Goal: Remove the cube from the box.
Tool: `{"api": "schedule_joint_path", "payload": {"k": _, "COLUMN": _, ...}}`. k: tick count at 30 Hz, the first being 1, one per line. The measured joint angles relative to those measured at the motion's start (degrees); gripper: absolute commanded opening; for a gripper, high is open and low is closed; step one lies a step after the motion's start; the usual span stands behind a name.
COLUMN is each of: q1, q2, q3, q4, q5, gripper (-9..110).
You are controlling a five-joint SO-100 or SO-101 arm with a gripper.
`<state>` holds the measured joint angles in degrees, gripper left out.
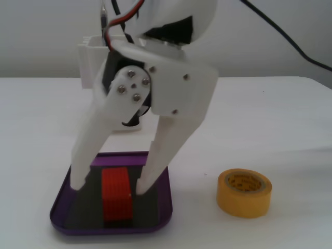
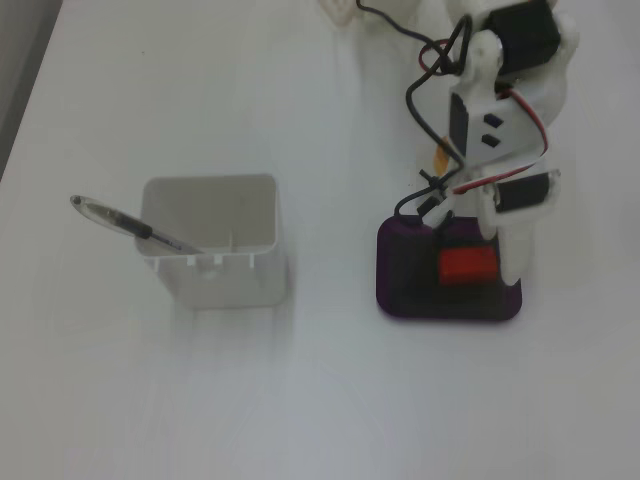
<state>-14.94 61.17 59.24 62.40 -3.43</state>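
Note:
The red cube (image 1: 115,199) lies on the dark bottom of the shallow purple box (image 1: 61,205) at the front of the table. My gripper (image 1: 110,187) is open and held just above the box. Its two white fingertips (image 1: 78,181) are apart above the cube. In the other fixed view, from above, the cube (image 2: 468,266) sits at the right of the box (image 2: 400,295), and my gripper (image 2: 487,250) hangs over it and hides part of the box.
A yellow tape roll (image 1: 244,192) lies on the table right of the box; from above only a sliver of the tape roll (image 2: 441,157) shows behind the arm. A tall white container (image 2: 215,245) holding a pen (image 2: 125,225) stands apart from the box.

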Motion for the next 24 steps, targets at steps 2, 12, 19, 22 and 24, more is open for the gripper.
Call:
{"api": "schedule_joint_path", "payload": {"k": 2, "q1": 1.32, "q2": -1.58, "q3": -0.88, "q4": 0.0, "q5": 0.0, "gripper": 21}}
{"api": "schedule_joint_path", "payload": {"k": 12, "q1": 3.52, "q2": -3.25, "q3": -1.14, "q4": 0.0, "q5": 0.0, "gripper": 21}}
{"api": "schedule_joint_path", "payload": {"k": 19, "q1": 2.81, "q2": -3.25, "q3": -1.14, "q4": 0.0, "q5": 0.0, "gripper": 19}}
{"api": "schedule_joint_path", "payload": {"k": 22, "q1": 3.08, "q2": -3.25, "q3": -1.14, "q4": 0.0, "q5": 0.0, "gripper": 13}}
{"api": "schedule_joint_path", "payload": {"k": 24, "q1": 3.43, "q2": -3.25, "q3": -1.14, "q4": 0.0, "q5": 0.0, "gripper": 8}}
